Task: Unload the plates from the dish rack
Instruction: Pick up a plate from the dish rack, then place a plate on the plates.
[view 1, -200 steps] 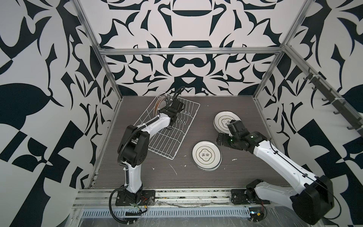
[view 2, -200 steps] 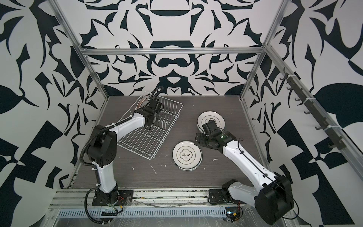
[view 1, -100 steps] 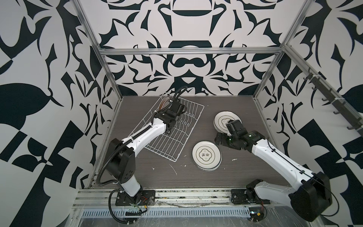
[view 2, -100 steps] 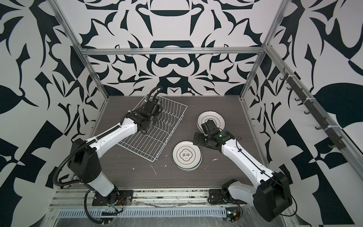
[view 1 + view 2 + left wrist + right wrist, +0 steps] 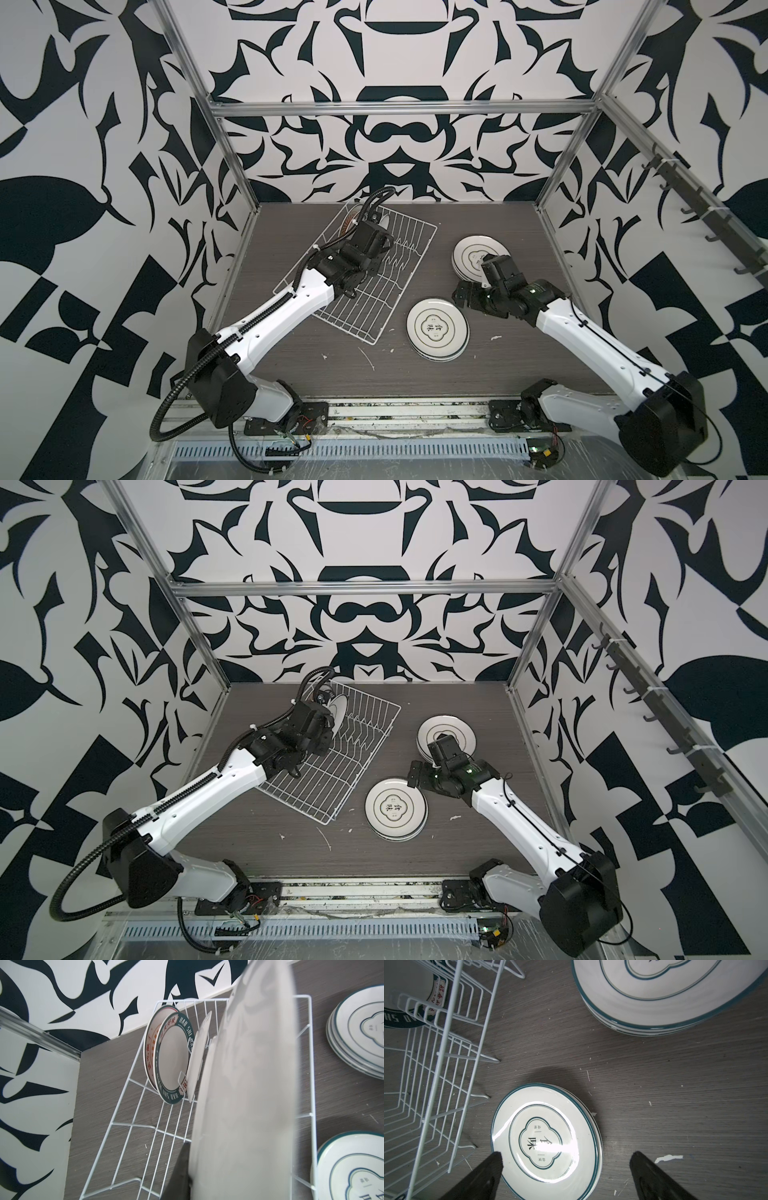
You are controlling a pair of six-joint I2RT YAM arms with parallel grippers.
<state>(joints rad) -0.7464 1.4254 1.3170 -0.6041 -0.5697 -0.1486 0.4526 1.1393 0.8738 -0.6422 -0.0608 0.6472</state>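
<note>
The white wire dish rack lies slanted at the back left of the table. My left gripper is shut on the rim of a white plate, held on edge over the rack's far part. One dark finger shows beside the plate; the other is hidden behind it. Three more plates stand in the prongs at the rack's far end. My right gripper hangs open above the near stack of teal-rimmed plates.
A second stack of teal-rimmed plates lies behind the right gripper, towards the back right. Patterned walls with metal posts close the table on three sides. White flecks dot the dark tabletop.
My left arm's elbow has swung down and to the left, still gripping the plate. The rack has slid slightly to the right. The right gripper has barely moved.
</note>
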